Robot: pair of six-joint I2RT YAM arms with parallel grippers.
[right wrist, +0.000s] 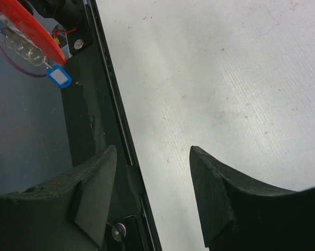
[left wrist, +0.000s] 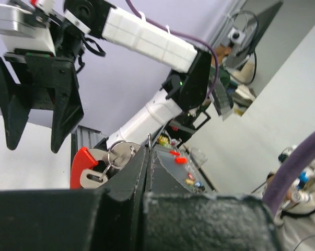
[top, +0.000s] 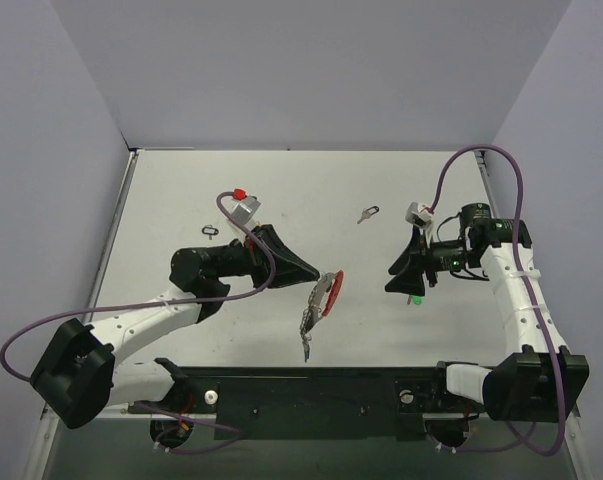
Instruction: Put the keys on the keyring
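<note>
Pale grey table [top: 311, 180]: one silver key [top: 368, 214] near the far edge, small black loop [top: 210, 230] toward the left edge, green-headed key [top: 417, 298], mostly hidden, toward the right edge.

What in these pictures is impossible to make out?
- Green speck, top view: partly covered by the open right gripper and too small to say whether it is a key.
- Keyring, right wrist view: cut off by the top-left edge.
- Grip spot of the left gripper, left wrist view: covered by its own shut fingers.
</note>
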